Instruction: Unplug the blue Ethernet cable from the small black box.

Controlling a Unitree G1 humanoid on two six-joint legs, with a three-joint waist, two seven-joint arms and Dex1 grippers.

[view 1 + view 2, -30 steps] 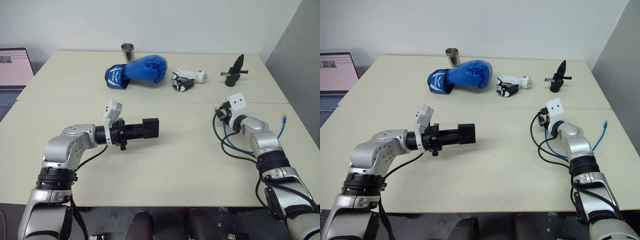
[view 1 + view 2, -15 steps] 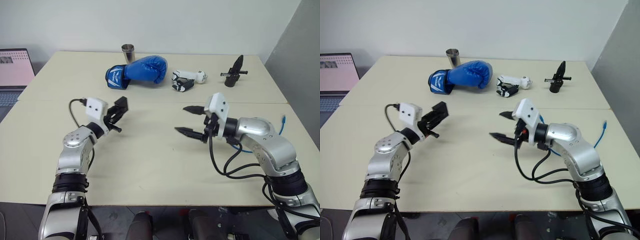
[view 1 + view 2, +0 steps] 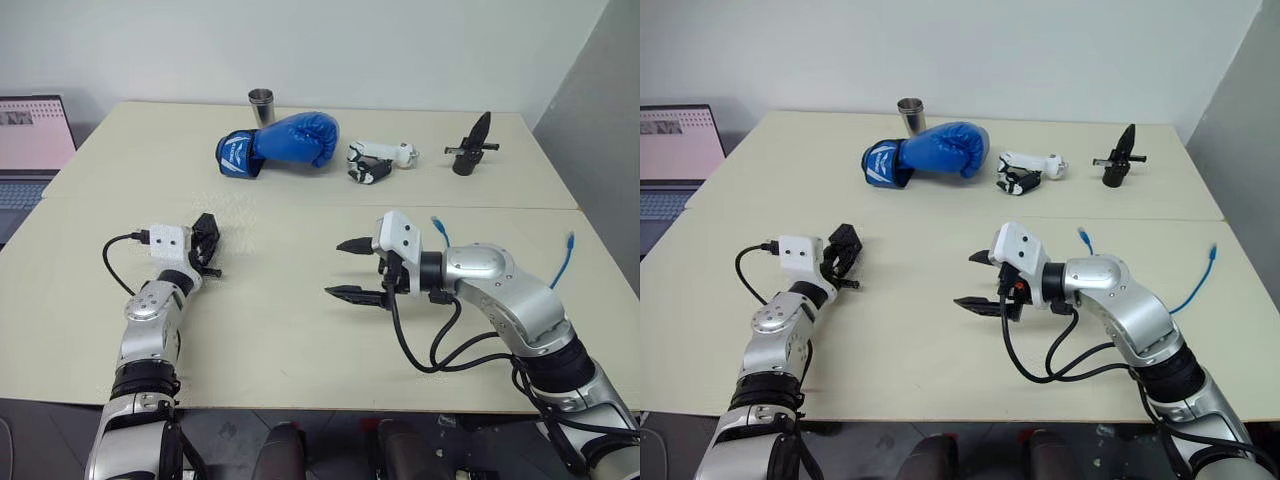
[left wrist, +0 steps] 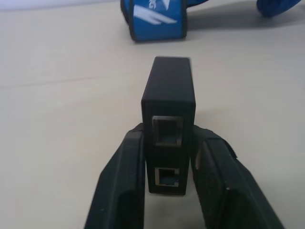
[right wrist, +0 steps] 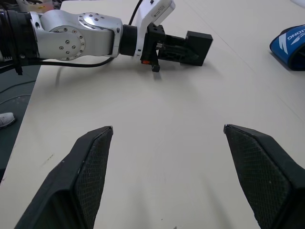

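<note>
Two empty ports on the small black box (image 4: 168, 129) pretty much tell the story: from the left wrist view both sockets look bare, nothing plugged into either one. So I'd say the unplugging part is basically done.

Where stuff is: the box sits between the left gripper (image 4: 167, 188) fingers, over the left half of the tabletop (image 3: 290, 340). The fingers hug its sides, though I honestly can't tell whether they're properly clamped on it or just loosely around it, and from the head views I can't say for sure if the box is resting on the surface or slightly off it.

The blue Ethernet cable (image 3: 566, 256) is way over on the robot's right, well apart from the box. One plug end pokes up by the right edge of the tabletop, and another blue end shows just behind the right forearm.

The right gripper (image 3: 348, 270) hangs near the middle of the tabletop pointing toward the left arm, fingers spread wide, nothing in them.

What's left, as far as I can judge: not much. Maybe let go of the box cleanly and pull the arms back. The boxing glove (image 3: 285, 141), cup (image 3: 260, 103) and other bits at the back aren't involved.
</note>
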